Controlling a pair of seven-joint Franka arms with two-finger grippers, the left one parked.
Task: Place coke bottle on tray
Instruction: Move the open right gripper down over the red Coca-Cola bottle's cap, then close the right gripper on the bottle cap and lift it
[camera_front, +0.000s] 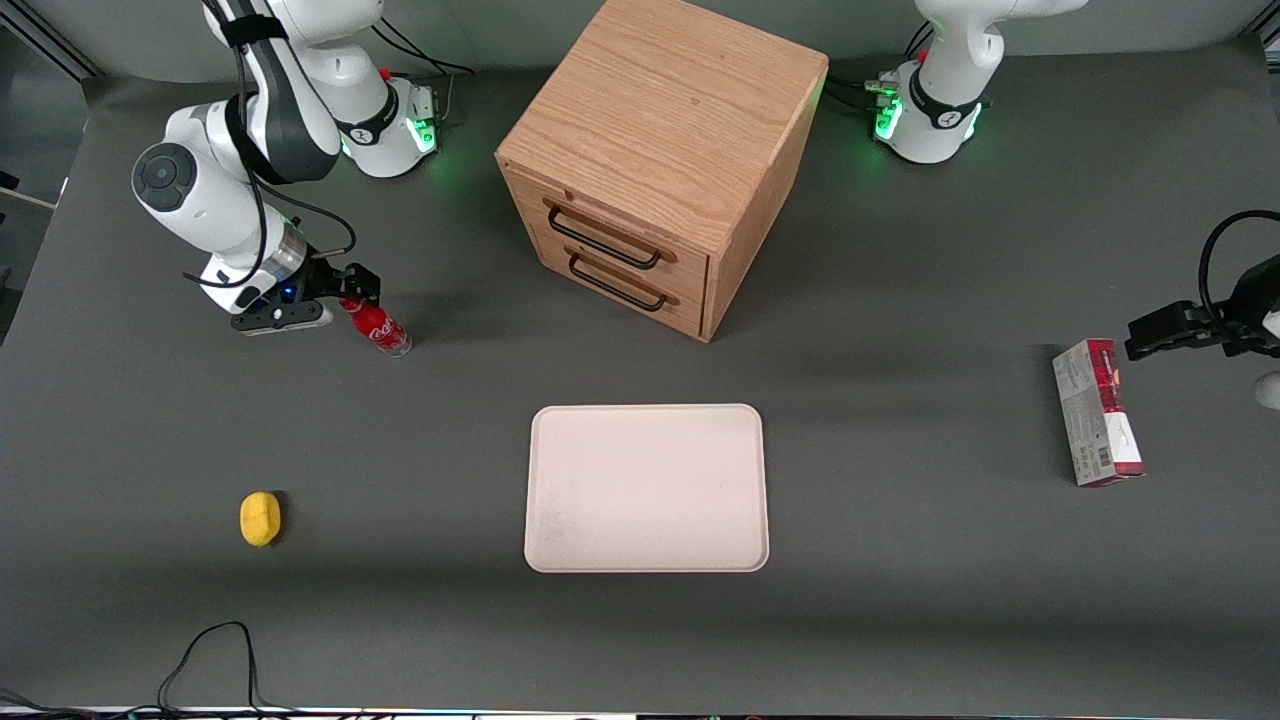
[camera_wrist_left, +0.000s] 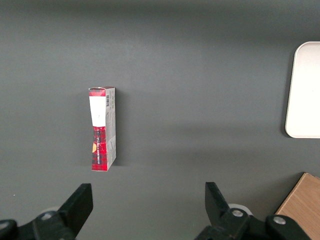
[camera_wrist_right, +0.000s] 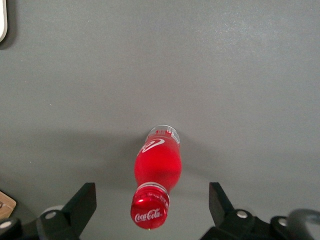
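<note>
We see the tool (camera_front: 340, 292) spread wide above the coke bottle (camera_front: 377, 328), one finger (camera_wrist_right: 82, 202) on each side of the cap and neither touching it, so it has hold of nothing. The bottle stands upright on the grey table (camera_front: 900, 600) toward the working arm's end, well apart from the tray (camera_front: 647, 487), which lies nearer the front camera, in front of the wooden drawer cabinet (camera_front: 655, 160).
</note>
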